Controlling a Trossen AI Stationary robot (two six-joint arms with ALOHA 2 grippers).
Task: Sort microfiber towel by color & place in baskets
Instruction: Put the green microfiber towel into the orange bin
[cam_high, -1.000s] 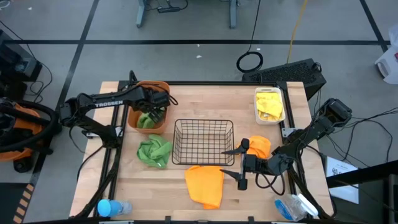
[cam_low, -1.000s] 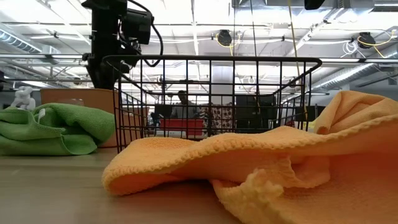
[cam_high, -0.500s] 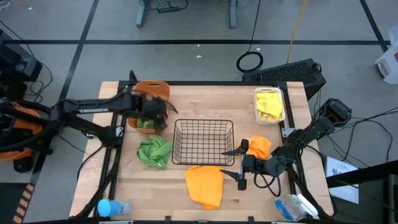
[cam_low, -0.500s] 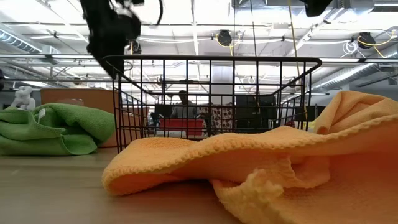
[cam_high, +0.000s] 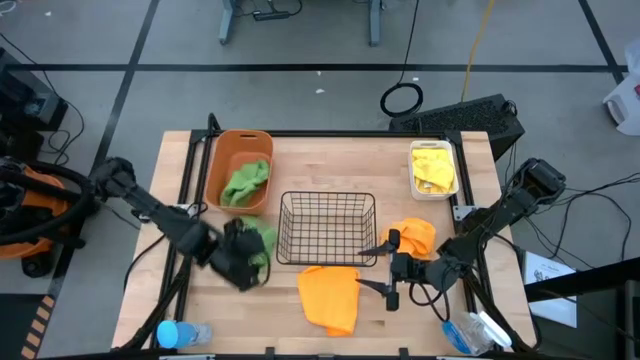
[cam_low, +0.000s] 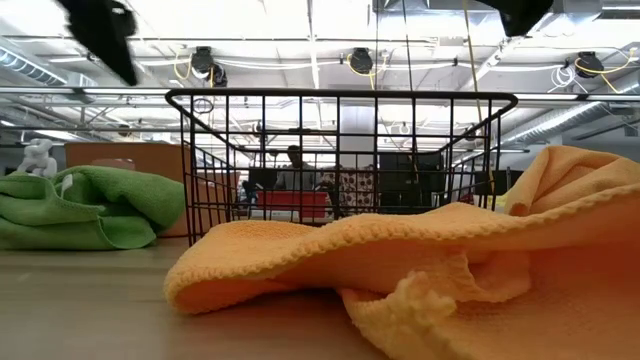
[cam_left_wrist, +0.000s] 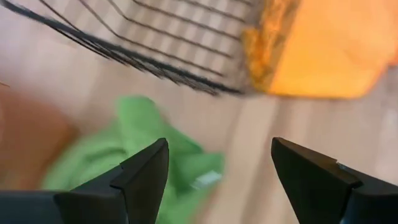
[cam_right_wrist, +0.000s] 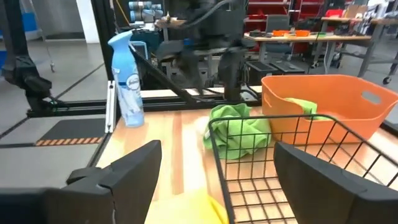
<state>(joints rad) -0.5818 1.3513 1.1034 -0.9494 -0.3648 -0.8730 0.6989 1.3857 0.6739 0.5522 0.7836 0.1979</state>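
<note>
The left hand (cam_high: 240, 262) hangs well above a crumpled green towel (cam_high: 256, 245) on the wooden surface (cam_high: 330, 165), fingers spread and holding nothing, its arm reaching in from the left edge. The right hand (cam_high: 382, 268) hovers above the surface's front half, fingers apart and empty, between a flat orange towel (cam_high: 330, 298) and a bunched orange one (cam_high: 418, 236). Another green towel (cam_high: 245, 182) lies in the smooth oblong orange tub (cam_high: 243, 140). The square black wire basket (cam_high: 326, 229) stands at the centre. A yellow towel (cam_high: 432, 167) fills the small white bin (cam_high: 412, 172).
</note>
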